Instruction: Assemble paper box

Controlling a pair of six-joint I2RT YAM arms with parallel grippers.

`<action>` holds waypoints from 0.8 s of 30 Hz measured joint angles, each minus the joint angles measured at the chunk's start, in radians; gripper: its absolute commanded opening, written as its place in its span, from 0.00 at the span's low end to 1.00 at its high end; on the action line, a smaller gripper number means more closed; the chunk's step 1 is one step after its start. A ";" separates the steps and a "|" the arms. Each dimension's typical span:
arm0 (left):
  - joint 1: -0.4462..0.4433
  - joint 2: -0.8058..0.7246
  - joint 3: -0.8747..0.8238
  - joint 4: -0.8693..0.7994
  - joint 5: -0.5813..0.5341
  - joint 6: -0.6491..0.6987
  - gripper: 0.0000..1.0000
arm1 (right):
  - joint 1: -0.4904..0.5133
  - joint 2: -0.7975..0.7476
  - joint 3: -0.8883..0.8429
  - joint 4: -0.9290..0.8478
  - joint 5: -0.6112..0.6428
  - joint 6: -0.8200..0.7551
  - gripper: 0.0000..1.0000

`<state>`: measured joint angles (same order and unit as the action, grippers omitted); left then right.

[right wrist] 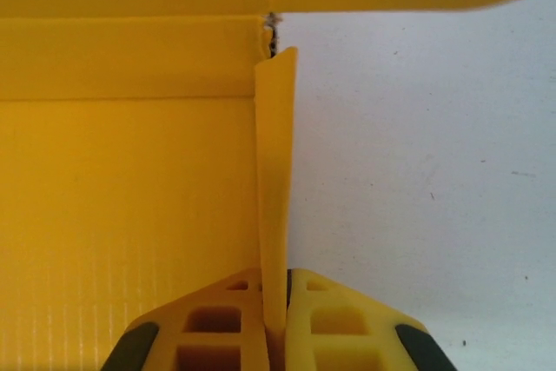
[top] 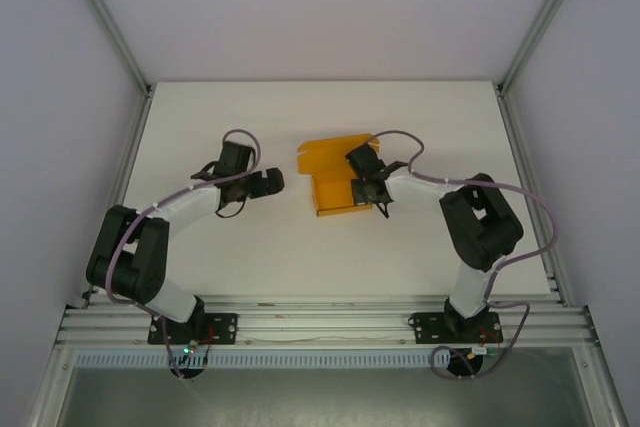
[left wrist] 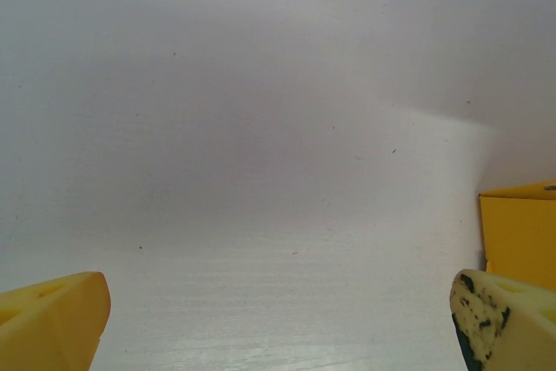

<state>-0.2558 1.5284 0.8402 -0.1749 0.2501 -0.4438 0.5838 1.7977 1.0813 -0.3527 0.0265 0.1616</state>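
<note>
Here, right jaws tight on paper box (top: 330,192) flap edge (right wrist: 276,171); left jaws wide, empty, over table (left wrist: 261,171).

This is a robotics lab test cell. A bare white table (top: 300,267) is boxed in by plain white panels (top: 320,7) and aluminium frame posts (top: 105,17) at 11 and 1 o'clock. Two cabled robot arms (top: 190,202) are bolted to a slotted aluminium rail (top: 320,322) at 6 o'clock.

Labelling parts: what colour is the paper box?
Bright orange-yellow; the paper box shows best in the right wrist view.
</note>
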 measured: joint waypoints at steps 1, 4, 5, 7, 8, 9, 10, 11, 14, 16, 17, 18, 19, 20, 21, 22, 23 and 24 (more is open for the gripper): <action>0.000 0.000 0.000 0.000 0.000 0.000 1.00 | 0.000 0.001 0.000 0.000 0.005 0.000 0.00; -0.002 -0.004 0.000 -0.004 -0.006 0.000 1.00 | 0.003 0.014 0.018 -0.030 0.040 0.000 0.00; -0.005 -0.007 0.000 -0.006 -0.015 0.000 1.00 | 0.005 0.024 0.032 -0.048 0.060 0.001 0.00; -0.013 -0.015 0.000 -0.018 -0.028 0.000 1.00 | 0.010 0.055 0.074 -0.097 0.115 0.013 0.00; -0.014 -0.018 0.000 -0.023 -0.033 0.000 1.00 | 0.013 0.073 0.097 -0.125 0.145 0.023 0.00; -0.019 -0.023 0.000 -0.027 -0.039 0.000 1.00 | 0.018 0.093 0.121 -0.151 0.179 0.032 0.00; -0.020 -0.027 0.000 -0.031 -0.048 0.000 1.00 | 0.024 0.115 0.148 -0.182 0.216 0.044 0.00; -0.023 -0.031 0.000 -0.034 -0.051 0.000 1.00 | 0.029 0.135 0.170 -0.211 0.247 0.054 0.00; -0.026 -0.039 0.000 -0.046 -0.068 0.001 1.00 | 0.049 0.181 0.217 -0.271 0.327 0.081 0.00; -0.026 -0.042 0.000 -0.051 -0.079 0.000 1.00 | 0.057 0.189 0.223 -0.286 0.347 0.090 0.00; -0.026 -0.043 0.000 -0.055 -0.082 0.001 1.00 | 0.058 0.189 0.222 -0.287 0.349 0.094 0.00; -0.026 -0.043 0.000 -0.058 -0.085 0.001 1.00 | 0.058 0.188 0.220 -0.287 0.351 0.097 0.00; -0.026 -0.043 0.000 -0.062 -0.087 0.001 1.00 | 0.058 0.186 0.214 -0.282 0.351 0.098 0.00; -0.026 -0.043 0.000 -0.065 -0.091 0.002 1.00 | 0.058 0.179 0.204 -0.270 0.351 0.097 0.00; -0.026 -0.043 0.000 -0.067 -0.095 0.004 1.00 | 0.057 0.168 0.189 -0.254 0.346 0.097 0.01; -0.026 -0.043 0.000 -0.068 -0.095 0.005 1.00 | 0.057 0.151 0.168 -0.230 0.333 0.092 0.03; -0.028 -0.043 0.000 -0.069 -0.097 0.007 1.00 | 0.055 0.132 0.145 -0.206 0.315 0.087 0.06; -0.030 -0.043 0.000 -0.069 -0.098 0.008 1.00 | 0.054 0.108 0.116 -0.181 0.292 0.079 0.10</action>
<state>-0.2859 1.4849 0.8406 -0.2436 0.1516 -0.4362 0.6376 1.9060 1.1976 -0.5339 0.3187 0.2401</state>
